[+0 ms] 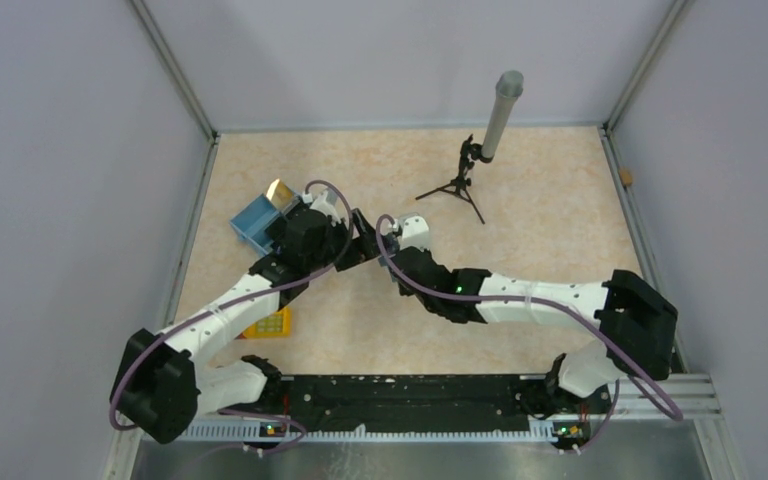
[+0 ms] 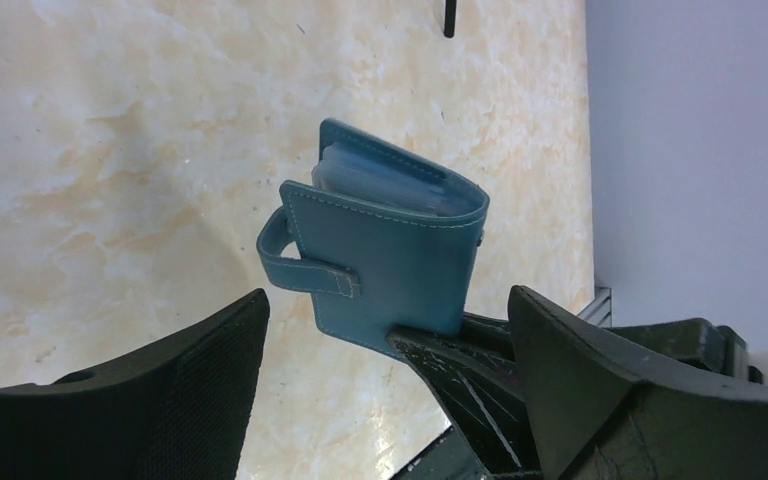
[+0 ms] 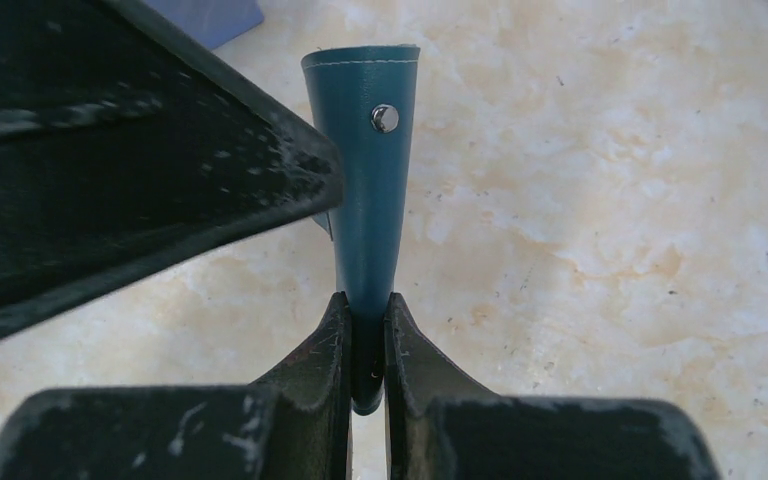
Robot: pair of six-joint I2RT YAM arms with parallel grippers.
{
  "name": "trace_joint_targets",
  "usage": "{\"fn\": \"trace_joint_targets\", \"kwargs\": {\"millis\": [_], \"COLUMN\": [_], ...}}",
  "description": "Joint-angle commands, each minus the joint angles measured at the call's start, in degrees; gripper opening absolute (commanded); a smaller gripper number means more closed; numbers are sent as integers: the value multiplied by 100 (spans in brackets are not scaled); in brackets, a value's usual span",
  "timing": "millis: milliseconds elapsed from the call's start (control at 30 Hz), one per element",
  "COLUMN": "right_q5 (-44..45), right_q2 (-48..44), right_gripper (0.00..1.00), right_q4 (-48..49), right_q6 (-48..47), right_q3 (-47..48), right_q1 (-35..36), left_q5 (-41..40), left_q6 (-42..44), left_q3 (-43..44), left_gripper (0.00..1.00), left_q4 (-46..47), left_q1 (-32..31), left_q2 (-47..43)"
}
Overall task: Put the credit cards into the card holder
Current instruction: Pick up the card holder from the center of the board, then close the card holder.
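Observation:
The teal card holder (image 2: 390,250) hangs above the table, folded, with its strap looped at the left and pale sleeves showing in its top opening. My right gripper (image 3: 367,305) is shut on its lower edge, the snap stud facing the right wrist view. My left gripper (image 2: 388,295) stands wide open, one finger (image 2: 160,400) on each side of the holder, touching nothing. In the top view the two grippers meet at mid-table (image 1: 370,240) and hide the holder. A gold credit card (image 1: 280,190) leans at the blue tray box.
A blue partitioned tray box (image 1: 255,222) sits left of the grippers. A yellow studded block (image 1: 268,322) lies under the left arm. A small tripod with a grey cylinder (image 1: 480,150) stands at the back. Walls close in on both sides.

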Motion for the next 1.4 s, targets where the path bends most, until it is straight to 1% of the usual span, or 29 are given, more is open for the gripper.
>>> {"fn": "trace_joint_targets", "kwargs": {"millis": [0, 233, 300, 333, 367, 400, 433, 467, 533, 600, 733, 800, 900, 967, 1067, 1167, 1233, 1367], "right_q5": [872, 1264, 1397, 1480, 1572, 1657, 1782, 1855, 1955, 2002, 2034, 1962, 1729, 1270, -109, -1718, -2792, -4138], "right_q2": [-17, 281, 378, 428, 496, 559, 632, 702, 817, 897, 817, 622, 138, -254, -874, -1515, -1912, -2438], "right_gripper": [0, 0, 0, 0, 0, 0, 0, 0, 0, 14, 46, 59, 71, 75, 75, 75, 76, 77], "right_q4": [47, 22, 4, -21, -58, -126, -225, -288, -373, -471, -802, -953, -1013, -918, -537, 256, 907, 1687], "right_q6": [-322, -661, -747, -781, -785, -783, -775, -771, -807, -840, -780, -693, -633, -628, -523, -380, -126, 276], "right_q3": [414, 680, 762, 805, 890, 956, 1012, 1080, 1176, 1260, 1309, 1199, 886, 607, 79, -675, -1212, -1811], "right_q1": [281, 644, 744, 779, 807, 836, 860, 883, 938, 991, 1047, 1052, 1040, 915, 383, -330, -848, -1722], "left_q5": [96, 42, -80, -132, -188, -235, -296, -334, -352, -317, -242, -269, -325, -290, -7, 562, 1106, 1804], "left_q6": [-114, -130, -123, -111, -101, -84, -76, -70, -69, -69, -69, 2, 157, 342, 616, 807, 868, 734], "left_q3": [-93, -90, -82, -81, -86, -88, -101, -117, -148, -162, -225, -312, -356, -388, -571, -887, -1024, -1305], "left_gripper": [89, 90, 88, 84, 78, 69, 56, 47, 33, 21, 0, 0, 0, 0, 0, 0, 0, 0], "left_q4": [520, 803, 804, 795, 771, 752, 732, 729, 764, 822, 1006, 1147, 1124, 1085, 1239, 1767, 2018, 2539], "left_q1": [-111, -229, -279, -294, -313, -322, -336, -351, -355, -352, -355, -355, -339, -312, -267, -195, -125, -95], "left_q2": [75, 441, 520, 545, 568, 572, 572, 564, 546, 549, 507, 429, 292, 167, -74, -393, -531, -789]}}
